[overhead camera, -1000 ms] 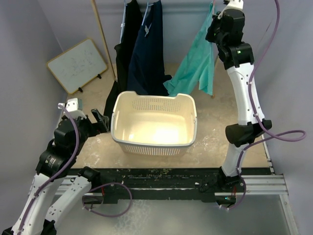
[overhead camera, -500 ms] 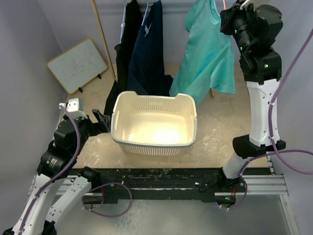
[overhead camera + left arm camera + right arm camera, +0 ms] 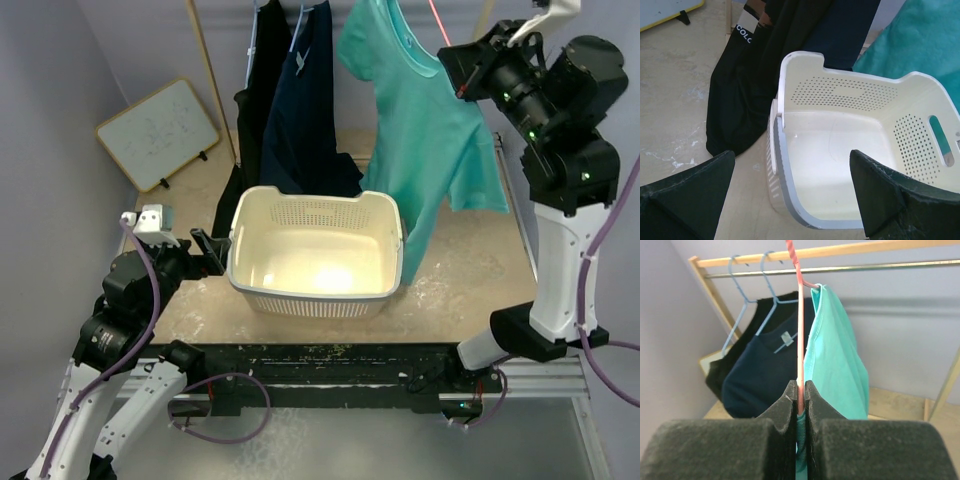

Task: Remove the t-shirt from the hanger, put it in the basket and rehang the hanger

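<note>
Overhead, there are two arms, one basket (image 3: 390,225), one whiteboard (image 3: 158,133) at the left of the frame, and three garments hanging along the top: a black one (image 3: 262,70), a navy one (image 3: 310,100) and the teal t-shirt (image 3: 425,120). The t-shirt sits right of centre, spread wide, and its lower edge drops past the basket's right rim; whether cloth touches plastic I cannot tell. The right gripper (image 3: 455,68) is high in the upper right, at the shirt's shoulder, and this view does not show how its fingers stand. The right wrist view does: both fingers (image 3: 787,407) are pressed together on the thin bar of the red hanger (image 3: 800,330), which runs up the middle of the frame with the t-shirt draped on its right side. That view also counts three hangers, the red one plus two blue hangers (image 3: 740,295) carrying the dark garments under a metal rail (image 3: 880,265). The left gripper (image 3: 205,245) sits low at the left, just beside the basket. Its wrist view shows the fingers spread wide apart, holding nothing. It also shows white lettering on the black garment and teal cloth through the basket's right handle slot.
</note>
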`<act>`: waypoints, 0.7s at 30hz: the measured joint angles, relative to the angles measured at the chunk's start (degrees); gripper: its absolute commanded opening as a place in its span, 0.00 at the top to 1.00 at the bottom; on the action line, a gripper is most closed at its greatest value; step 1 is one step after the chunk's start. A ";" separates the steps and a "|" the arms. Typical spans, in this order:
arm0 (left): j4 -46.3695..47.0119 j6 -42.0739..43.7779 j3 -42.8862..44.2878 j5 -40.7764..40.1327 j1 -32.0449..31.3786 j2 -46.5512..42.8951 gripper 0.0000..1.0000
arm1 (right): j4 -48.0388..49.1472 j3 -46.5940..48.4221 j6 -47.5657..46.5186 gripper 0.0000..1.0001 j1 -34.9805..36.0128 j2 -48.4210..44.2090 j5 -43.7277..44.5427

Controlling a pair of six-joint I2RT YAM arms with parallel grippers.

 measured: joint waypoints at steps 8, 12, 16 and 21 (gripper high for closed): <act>0.04 0.02 0.00 0.63 0.00 -0.11 0.01 | 3.04 2.40 0.85 1.00 -0.02 -6.71 -7.63; 0.04 0.04 0.00 0.74 0.00 -0.13 0.01 | 8.48 6.67 3.43 0.99 -0.02 -6.95 -13.33; 0.04 0.04 -0.02 0.76 0.00 -0.46 0.01 | 14.80 6.69 6.93 0.99 0.00 -8.61 -17.35; 0.07 0.04 -0.02 0.76 0.00 -1.38 0.01 | 21.94 6.78 11.06 0.99 0.00 -9.79 -20.37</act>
